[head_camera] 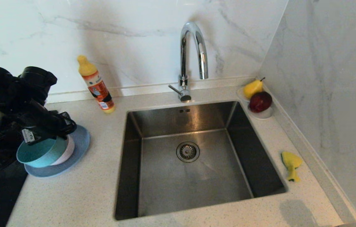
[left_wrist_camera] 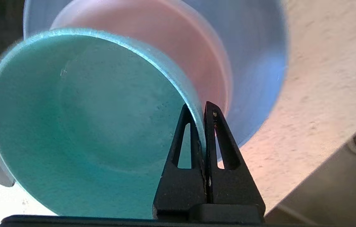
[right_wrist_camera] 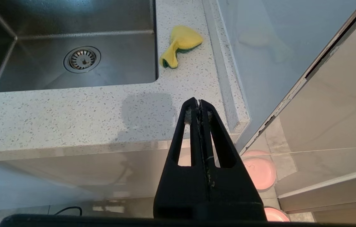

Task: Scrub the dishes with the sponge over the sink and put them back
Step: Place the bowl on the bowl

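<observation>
Left gripper is closed on the rim of the teal bowl, tilted above the blue-grey plate left of the sink, while the sponge lies on the counter right of it.

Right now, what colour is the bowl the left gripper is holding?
Teal. The bowl shows best in the left wrist view, its rim pinched by the left gripper.

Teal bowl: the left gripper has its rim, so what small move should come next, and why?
Probably set it down in the pink dish and let go. The left gripper is shut on the teal bowl, tilted above the pink dish; the sponge lies untouched on the counter right of the basin.
</observation>
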